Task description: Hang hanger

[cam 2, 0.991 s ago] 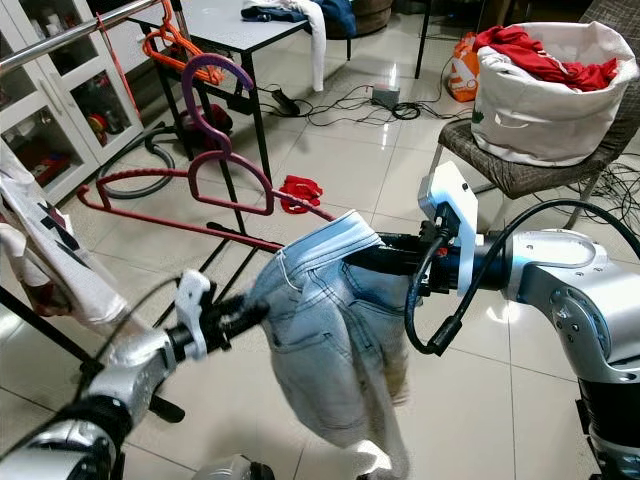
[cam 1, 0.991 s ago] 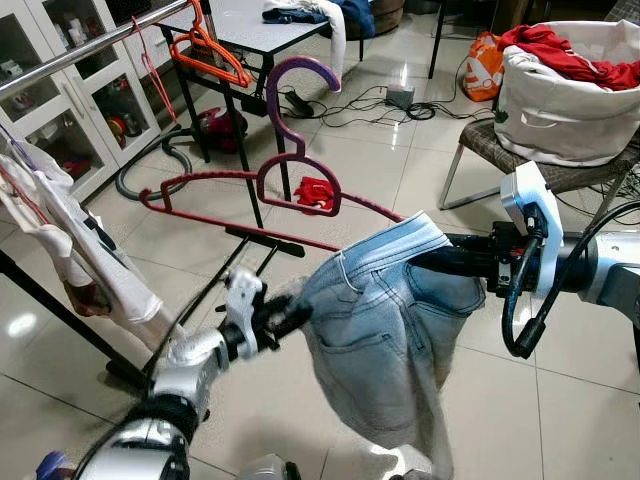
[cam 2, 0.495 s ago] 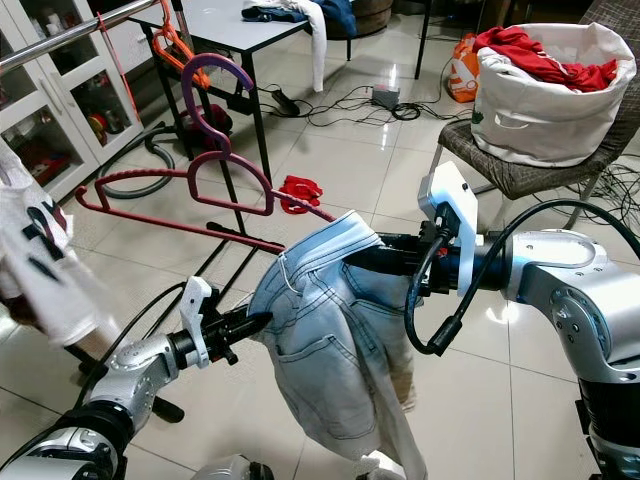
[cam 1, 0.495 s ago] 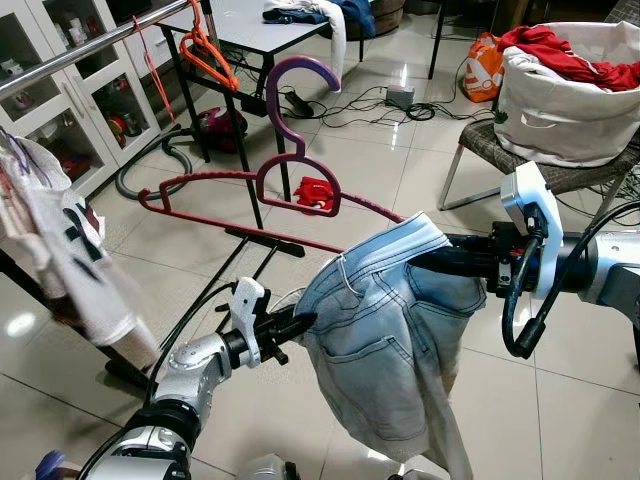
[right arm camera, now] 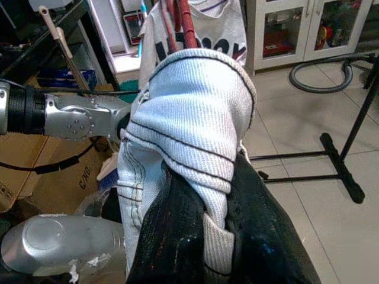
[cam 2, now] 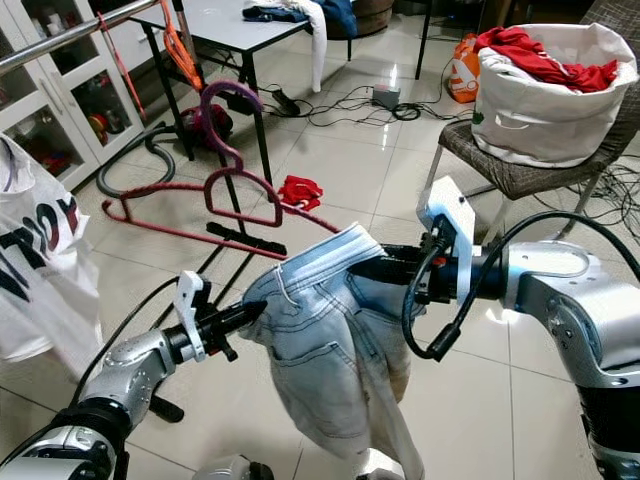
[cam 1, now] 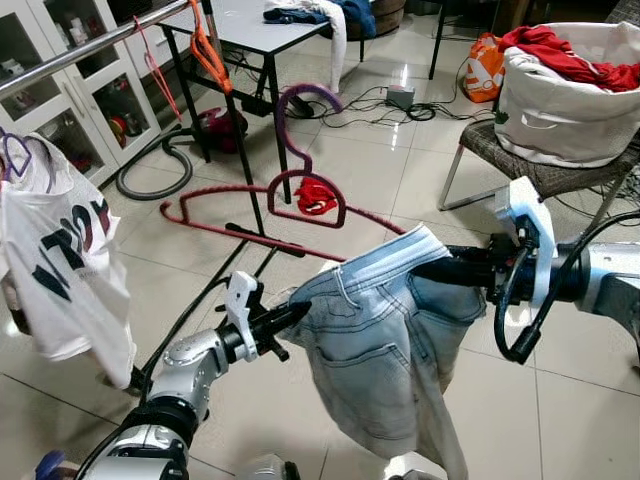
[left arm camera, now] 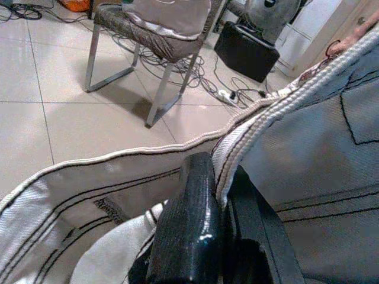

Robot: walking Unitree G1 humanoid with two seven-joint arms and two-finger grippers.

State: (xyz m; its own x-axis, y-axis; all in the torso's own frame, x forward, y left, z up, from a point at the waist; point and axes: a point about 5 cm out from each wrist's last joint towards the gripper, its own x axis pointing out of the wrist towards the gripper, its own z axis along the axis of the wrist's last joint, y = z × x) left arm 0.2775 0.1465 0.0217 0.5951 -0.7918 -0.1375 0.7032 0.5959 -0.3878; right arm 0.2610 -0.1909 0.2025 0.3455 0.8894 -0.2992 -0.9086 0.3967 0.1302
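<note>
From my head views, my left tool (cam 1: 290, 316) and right tool (cam 1: 425, 268) each pinch the jeans' (cam 1: 385, 345) soft, heavy waistband; the stiff maroon hanger (cam 1: 285, 195) sits behind. Left wrist: fingers (left arm camera: 189, 236) clamp denim. Right wrist: fingers (right arm camera: 172, 236) squeeze the waistband.

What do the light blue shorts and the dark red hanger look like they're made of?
The shorts look like washed denim: faded blue weave, dark double stitching and a sewn pocket, soft enough to sag between the left hand and right hand. The hanger looks like moulded plastic, smooth and slightly glossy, though coated metal can't be ruled out.
</note>
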